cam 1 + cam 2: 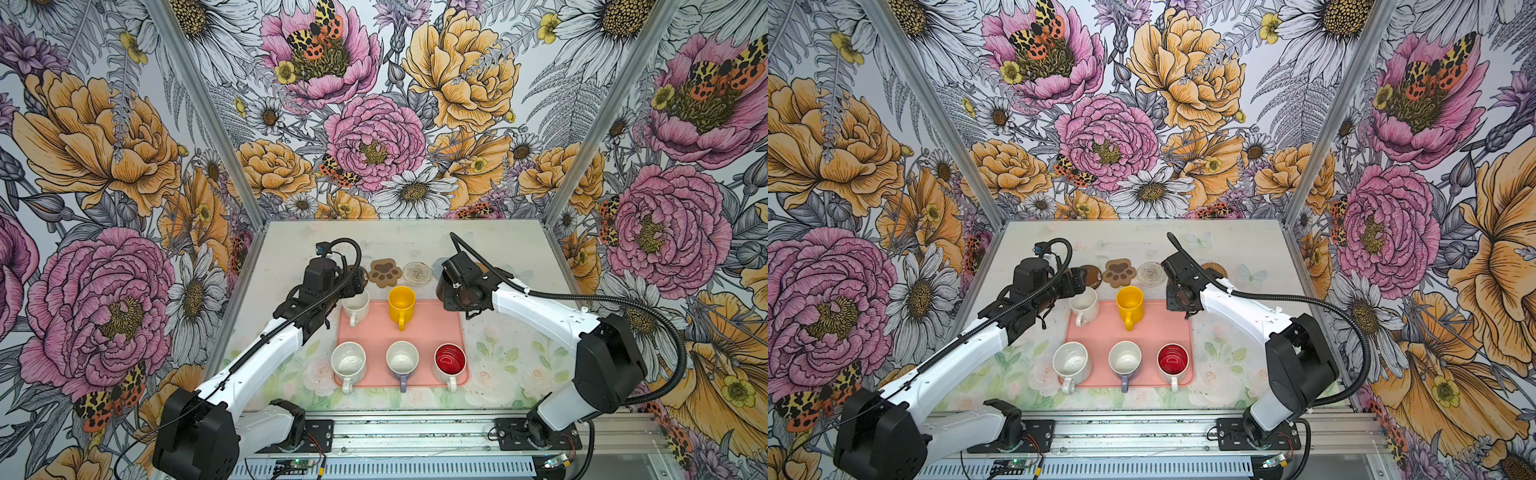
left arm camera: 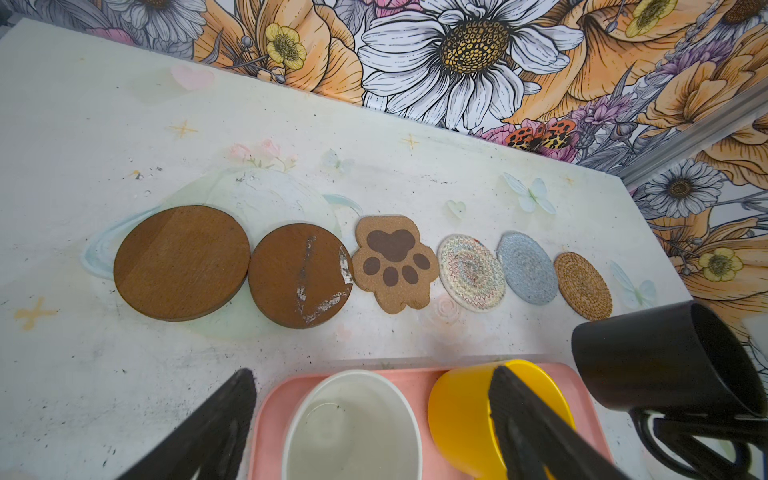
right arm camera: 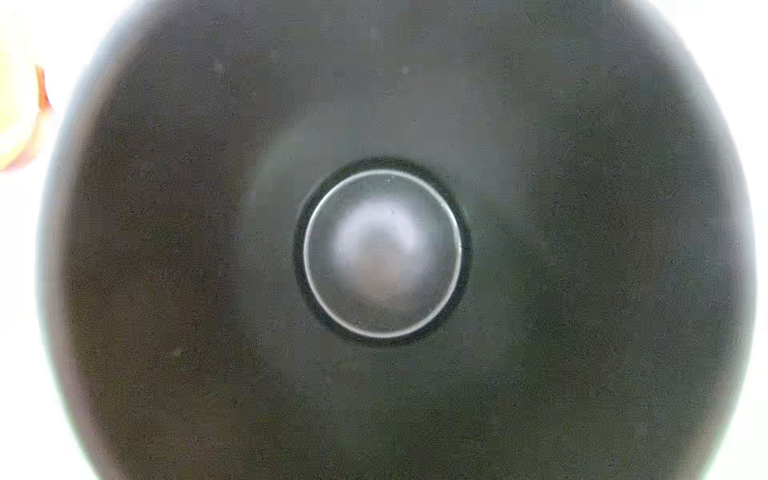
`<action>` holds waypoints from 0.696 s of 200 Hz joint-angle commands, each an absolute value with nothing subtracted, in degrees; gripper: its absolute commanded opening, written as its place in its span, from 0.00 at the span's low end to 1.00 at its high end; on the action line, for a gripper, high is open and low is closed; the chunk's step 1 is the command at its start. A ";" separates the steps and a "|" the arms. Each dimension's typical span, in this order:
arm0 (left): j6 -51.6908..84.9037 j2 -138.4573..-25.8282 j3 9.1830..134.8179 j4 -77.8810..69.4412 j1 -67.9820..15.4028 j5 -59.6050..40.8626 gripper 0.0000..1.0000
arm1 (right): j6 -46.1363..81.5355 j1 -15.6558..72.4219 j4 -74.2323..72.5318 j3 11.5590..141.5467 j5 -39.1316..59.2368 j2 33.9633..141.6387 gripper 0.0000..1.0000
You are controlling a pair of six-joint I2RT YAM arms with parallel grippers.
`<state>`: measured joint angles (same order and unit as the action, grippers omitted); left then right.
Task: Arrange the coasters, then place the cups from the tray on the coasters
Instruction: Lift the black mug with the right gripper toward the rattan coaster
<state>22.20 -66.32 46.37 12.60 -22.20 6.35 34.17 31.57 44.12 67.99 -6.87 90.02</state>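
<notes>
The black mug (image 2: 656, 357) hangs clear of the tray (image 2: 274, 399), off its back right corner and near the right end of the coaster row. It is held nearly upright. The right wrist view looks straight down its bore to the base, so its mouth faces up and its base points down toward the table. The right gripper (image 1: 449, 291) is clenched on it, apparently at the handle, though the contact itself is hard to make out. Just beyond the mug, toward the back wall, lies the rattan coaster (image 2: 582, 286), last in the row, with the blue coaster (image 2: 527, 268) touching or nearly touching it on the inner side. All six coasters lie bare. The right arm is clearly the nearer to both of these. The coming move likely turns on keeping the mug upright while carrying it a short way back from the tray onto the rattan disc. Set down tilted, it could catch the blue one. The left gripper (image 2: 372, 376) is spread wide, held above the white mug (image 2: 353, 424) at the tray's back left, beside the yellow mug (image 2: 461, 407), and is grasping nothing.
</notes>
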 commanded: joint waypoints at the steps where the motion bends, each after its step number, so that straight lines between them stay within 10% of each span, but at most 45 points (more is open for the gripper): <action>1: 22.52 -66.00 45.88 11.92 -21.53 5.37 0.89 | 31.17 29.56 43.57 72.05 -6.96 87.10 0.00; 139: 22.06 -65.04 45.57 13.36 -20.38 5.67 0.90 | 22.04 15.77 49.14 82.75 -0.36 96.77 0.00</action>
